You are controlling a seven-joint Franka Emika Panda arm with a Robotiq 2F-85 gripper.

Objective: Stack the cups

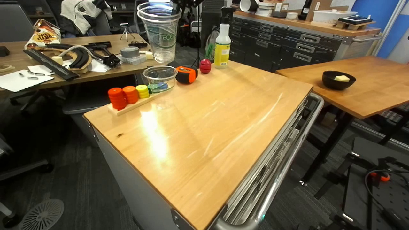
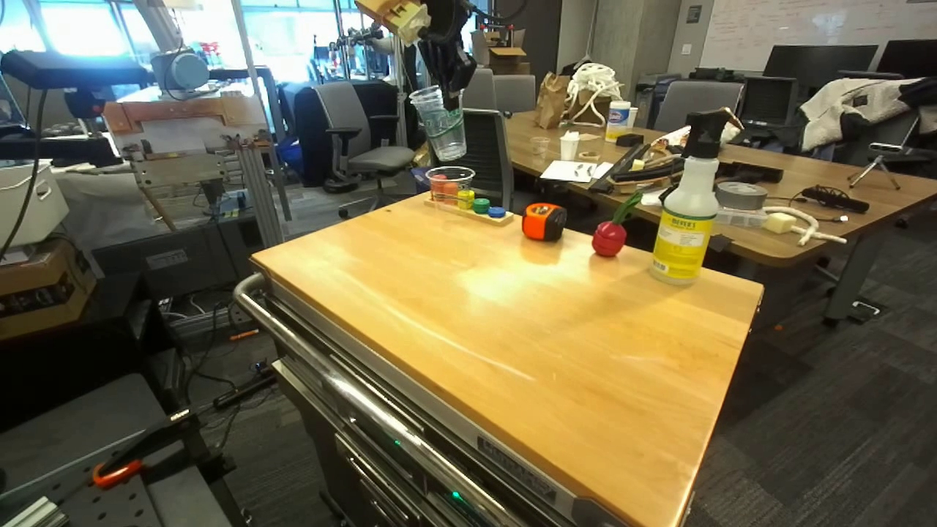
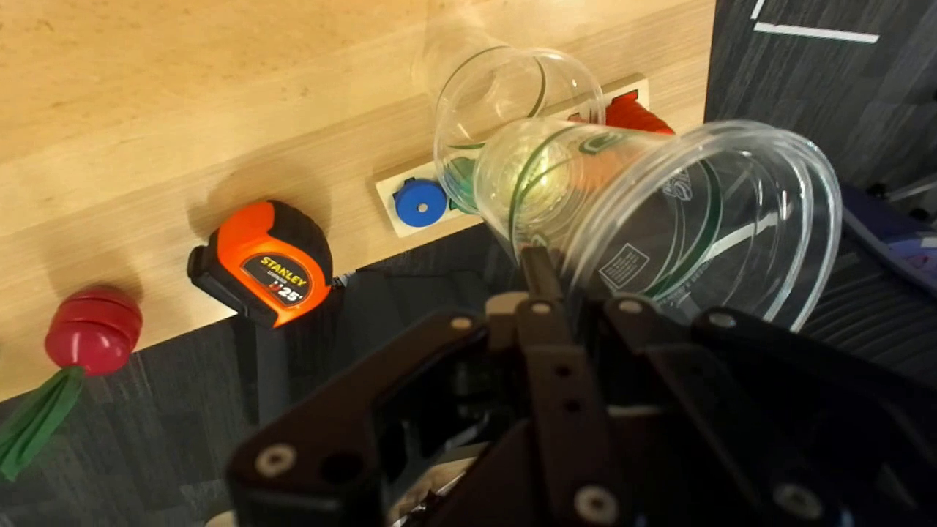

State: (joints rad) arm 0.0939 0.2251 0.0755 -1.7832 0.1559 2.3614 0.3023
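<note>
The two clear cups (image 1: pixel 161 35) show as one tilted stack in the air, with doubled rims and green print. The stack also shows in an exterior view (image 2: pixel 444 132) and in the wrist view (image 3: pixel 659 197). Its base points down towards the table and its rim is up. My gripper (image 3: pixel 560 282) is shut on the cup wall near the rim; its fingertips also show in an exterior view (image 2: pixel 452 102). The stack hangs apart from and above the shallow clear bowl (image 1: pixel 159 76). Which finger is inside the rim is hard to tell.
The bowl stands by a wooden peg board with coloured discs (image 1: pixel 131 94) at the table (image 1: pixel 204 127) edge. Along the same edge are an orange tape measure (image 2: pixel 543 222), a red radish-like toy (image 2: pixel 609 238) and a tall yellow-green spray bottle (image 2: pixel 684 227).
</note>
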